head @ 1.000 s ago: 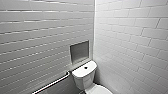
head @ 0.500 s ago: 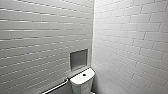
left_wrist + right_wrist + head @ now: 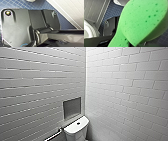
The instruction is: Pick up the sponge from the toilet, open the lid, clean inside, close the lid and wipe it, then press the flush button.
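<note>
My right jaws pinch the sponge (image 3: 141,21). Its bright green, pitted face sits very close to my right wrist camera, with the blue small-tiled floor (image 3: 113,11) showing past it. Whether my left jaws are spread or pressed together I cannot tell, since the dark plate of my own arm covers most of what the left wrist sees. Beyond that plate are the same blue floor and the foot of a white tiled wall (image 3: 70,10).

From my head I look into a corner where two white tiled walls meet. The toilet (image 3: 75,132) stands low in that corner against the left wall. The flush button (image 3: 78,123) is a small dark round spot in the middle of the tank top. A square recess (image 3: 72,107) is set in the left wall just above the tank. A metal rail (image 3: 53,135) runs along the wall to the left of the tank.
</note>
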